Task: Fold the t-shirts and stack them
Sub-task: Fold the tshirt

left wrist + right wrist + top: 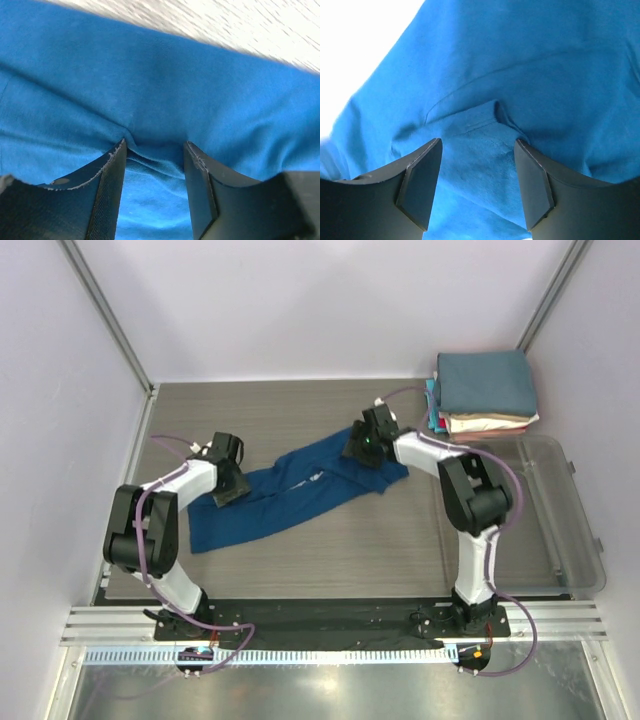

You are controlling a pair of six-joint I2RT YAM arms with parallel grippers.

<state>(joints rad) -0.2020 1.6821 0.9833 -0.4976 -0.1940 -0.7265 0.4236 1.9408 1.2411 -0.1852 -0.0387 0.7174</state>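
The royal-blue tee [290,495] lies bunched in a long diagonal strip across the table's middle. A bit of white shows near its centre. My left gripper [228,485] is down on its left part. In the left wrist view the gripper [155,146] is open, its tips pressed into the blue cloth [160,90] with a small ridge of fabric between them. My right gripper [365,445] is down on the tee's right end. In the right wrist view it [477,144] is open over blue cloth [520,65], a hemmed fold between its jaws. The folded tees [485,390] are stacked at the back right, slate-blue on top.
A clear plastic bin [565,510] lies along the table's right side, in front of the stack. Grey walls and metal posts close in the left, back and right sides. The wood-grain tabletop [300,415] shows behind the tee.
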